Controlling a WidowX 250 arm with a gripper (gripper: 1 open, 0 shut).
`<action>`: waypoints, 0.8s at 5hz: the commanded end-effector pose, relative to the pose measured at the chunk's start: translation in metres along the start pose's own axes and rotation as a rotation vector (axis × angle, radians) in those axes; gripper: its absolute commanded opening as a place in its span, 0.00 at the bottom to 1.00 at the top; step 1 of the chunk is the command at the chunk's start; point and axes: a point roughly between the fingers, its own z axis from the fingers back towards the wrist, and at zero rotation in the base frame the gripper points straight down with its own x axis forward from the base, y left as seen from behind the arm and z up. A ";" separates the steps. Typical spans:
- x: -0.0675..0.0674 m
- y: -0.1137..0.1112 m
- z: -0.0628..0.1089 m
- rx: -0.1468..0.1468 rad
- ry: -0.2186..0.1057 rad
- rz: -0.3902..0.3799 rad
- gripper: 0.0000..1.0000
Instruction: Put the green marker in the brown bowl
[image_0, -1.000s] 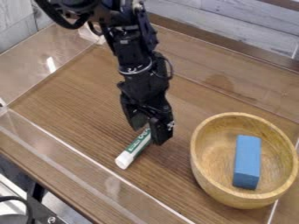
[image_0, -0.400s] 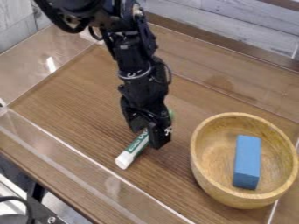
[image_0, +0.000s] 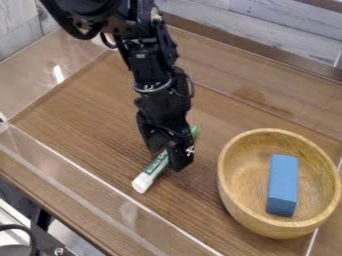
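Wood-grained worktop (image_0: 83, 118) spreads out beneath the gripper (image_0: 171, 156), with pale planks (image_0: 247, 28) running behind it on the far side from the camera. The gripper is released, its black fingers parted and low over the green marker (image_0: 151, 172), with nothing clenched in them. As for where the marker lies, it is on the wood directly under the gripper and partly hidden by it: the white end pokes out on the near side, toward the camera and a little away from the bowl, while a bit of green shows past the gripper on the far side, leaning toward the bowl's side. Its long axis therefore runs obliquely beneath the gripper, from near left to far right as the camera sees it. One finger appears to stand on each side of the barrel, so closing should pinch it across its width rather than along its length; whether either finger already touches it, or reaches low enough, cannot be told from this view. The step in hand looks like settling that straddle before the grasp. If the fingers close off line with the slim barrel, it could roll or swivel. The brown bowl (image_0: 231, 190) sits near the gripper, to its right in the view, with the blue block (image_0: 282, 186) inside, so the carry should be short, over the rim.
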 end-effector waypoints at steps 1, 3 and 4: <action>0.007 0.005 0.006 0.020 -0.028 -0.008 1.00; 0.008 0.007 0.003 0.021 -0.024 -0.020 1.00; 0.009 0.008 0.002 0.022 -0.023 -0.024 0.00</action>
